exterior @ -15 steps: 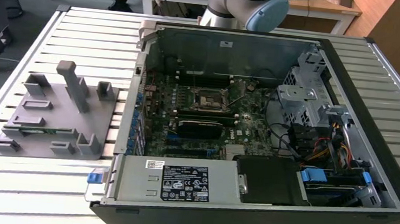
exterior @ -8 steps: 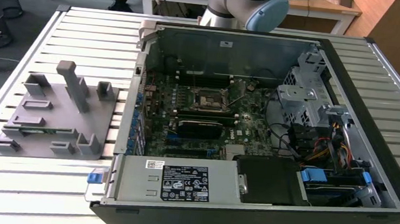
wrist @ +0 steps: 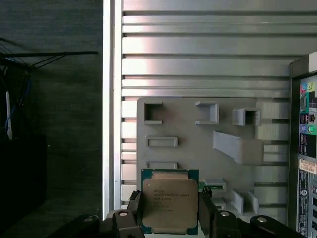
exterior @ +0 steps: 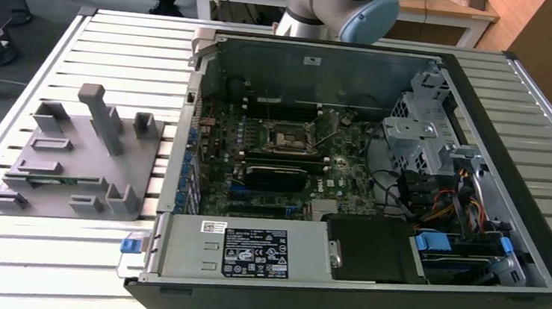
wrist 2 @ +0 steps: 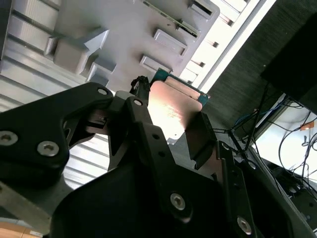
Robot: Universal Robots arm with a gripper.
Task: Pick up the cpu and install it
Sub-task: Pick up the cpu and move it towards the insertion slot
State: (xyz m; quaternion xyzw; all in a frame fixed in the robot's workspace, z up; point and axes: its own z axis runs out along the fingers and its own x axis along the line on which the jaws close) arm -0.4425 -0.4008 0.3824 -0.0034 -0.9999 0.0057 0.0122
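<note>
Two black fingers (wrist: 206, 212) of the gripper (wrist: 171, 210) are clamped on opposite edges of the cpu (wrist: 168, 201), and its silver top and green rim are seen in both wrist views. The cpu is held in the air above the grey tray (wrist: 188, 124), apart from it, with the tray's open pockets and blocks spread out below.

In the exterior view the grey tray (exterior: 56, 154) is laid on the slatted table (exterior: 47, 254), just beside the open computer case (exterior: 343, 303). A tall post (exterior: 99, 116) is raised from the tray, and a green memory stick (exterior: 44, 177) is lodged in one of its slots.

The socket (exterior: 285, 138) is found inside the case, beyond the tray and past the case's side wall (exterior: 177, 161). A black block (exterior: 274, 175) is mounted just beside the socket. Cables (exterior: 432, 206) and a metal drive cage (exterior: 413, 133) are packed farther from the tray. The arm's base (exterior: 339, 6) is seen behind the case.
</note>
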